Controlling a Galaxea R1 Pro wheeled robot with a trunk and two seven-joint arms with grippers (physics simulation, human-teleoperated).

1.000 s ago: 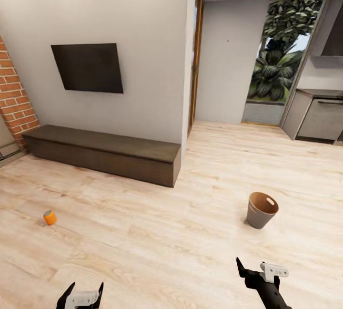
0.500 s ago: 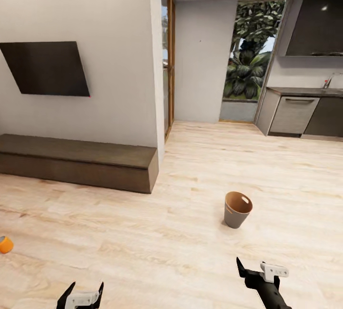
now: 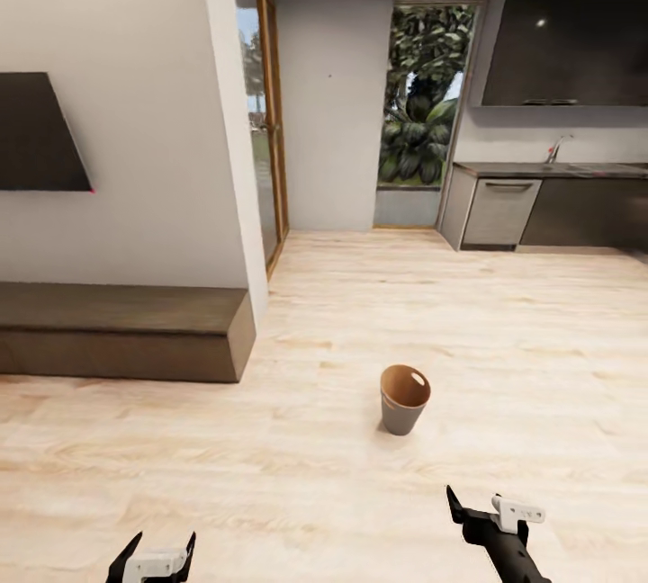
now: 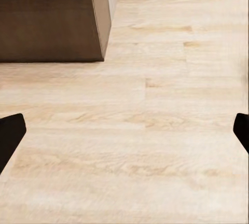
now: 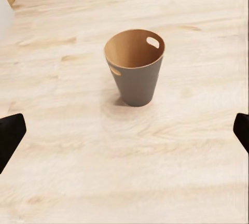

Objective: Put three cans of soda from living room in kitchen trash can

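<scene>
The trash can stands upright on the pale wood floor a little right of centre in the head view, in the open stretch between the living-room side on the left and the kitchen at the far right, and nothing can be seen inside its brown interior. From the right wrist view it sits just ahead of the right claw, oval hand slot facing the camera. Both claws are empty: the left claw hangs low at the near left with its black fingers spread wide over bare floor, and the right claw at the near right is likewise spread wide, holding nothing. To the left a long dark low bench runs along the wall beneath a wall-mounted TV; far right are the dark kitchen cabinets with a steel appliance front and a chrome tap on the worktop, and a glass door opens onto foliage. No soda can is visible here. With empty claws and an apparently empty bin, the step in hand looks like locating or travelling rather than depositing. The next move would call for turning the base further right, away from the living room, and driving forward toward the bin and the kitchen.
</scene>
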